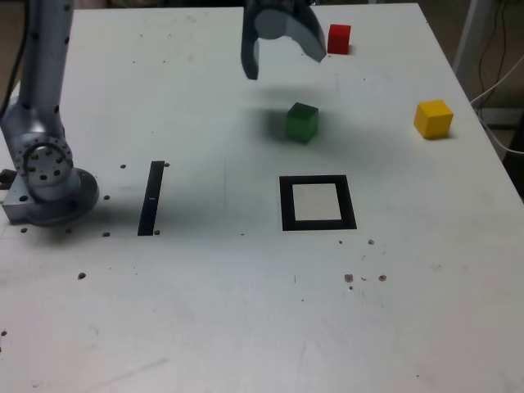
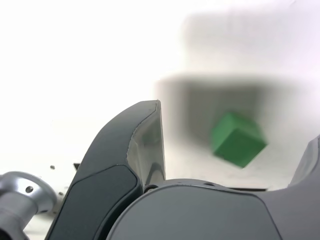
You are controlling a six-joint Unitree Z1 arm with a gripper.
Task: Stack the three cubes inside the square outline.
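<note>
A green cube [image 1: 301, 122] rests on the white table, just beyond the square outline [image 1: 318, 203], a thick black border with a white centre. My gripper [image 1: 284, 59] hangs above and behind the green cube, open, with nothing between its fingers. In the wrist view the green cube [image 2: 237, 139] shows blurred between the two dark fingers [image 2: 135, 155]. A red cube [image 1: 338, 38] sits at the far edge, close to the gripper on the exterior view's right. A yellow cube [image 1: 433, 119] lies apart at the exterior view's right.
A thin black bar [image 1: 151, 197] lies on the table [image 1: 205, 311] at the exterior view's left. The arm's grey base [image 1: 45, 176] stands at the left edge. Small dark specks dot the surface. Cables hang past the right edge.
</note>
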